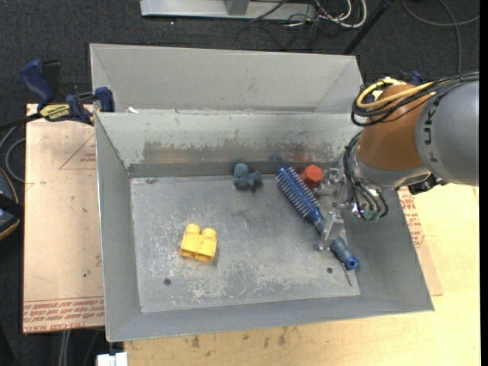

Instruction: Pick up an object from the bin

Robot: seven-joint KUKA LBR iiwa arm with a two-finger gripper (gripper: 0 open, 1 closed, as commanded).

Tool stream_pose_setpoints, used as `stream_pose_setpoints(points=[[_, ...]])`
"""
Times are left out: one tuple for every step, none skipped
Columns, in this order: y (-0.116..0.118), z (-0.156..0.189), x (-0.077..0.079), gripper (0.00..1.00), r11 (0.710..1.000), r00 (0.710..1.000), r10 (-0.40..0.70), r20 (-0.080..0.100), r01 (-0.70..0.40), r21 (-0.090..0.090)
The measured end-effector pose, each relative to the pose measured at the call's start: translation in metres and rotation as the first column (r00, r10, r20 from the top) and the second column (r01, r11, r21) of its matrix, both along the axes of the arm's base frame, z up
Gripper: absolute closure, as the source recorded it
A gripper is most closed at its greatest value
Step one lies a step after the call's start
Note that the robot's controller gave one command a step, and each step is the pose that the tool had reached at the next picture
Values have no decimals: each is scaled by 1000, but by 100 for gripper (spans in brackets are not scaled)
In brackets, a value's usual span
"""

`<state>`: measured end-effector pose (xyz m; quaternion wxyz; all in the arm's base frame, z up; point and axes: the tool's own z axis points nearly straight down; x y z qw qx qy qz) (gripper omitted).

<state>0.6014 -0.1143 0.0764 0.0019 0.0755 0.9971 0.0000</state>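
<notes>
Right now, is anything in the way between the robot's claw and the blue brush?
Nothing visible is. The gripper hangs right over the handle end of the blue brush. The small orange piece lies by the bristle end, not in between, and the yellow block lies far to the left.

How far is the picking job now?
Done: the gripper is down at the blue brush, over its handle. In hand: whether it grips yet, I cannot tell. Left: the lift; the brush and the yellow block both lie on the bin floor.
</notes>
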Motion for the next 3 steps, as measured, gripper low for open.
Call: stream_pose_setpoints(points=[[0,1,1,0,1000,1000,1,-1,-1,0],[3,0,1,100,1000,1000,-1,-1,1,6],[3,115,3,100,1000,1000,0,6,0,-1]])
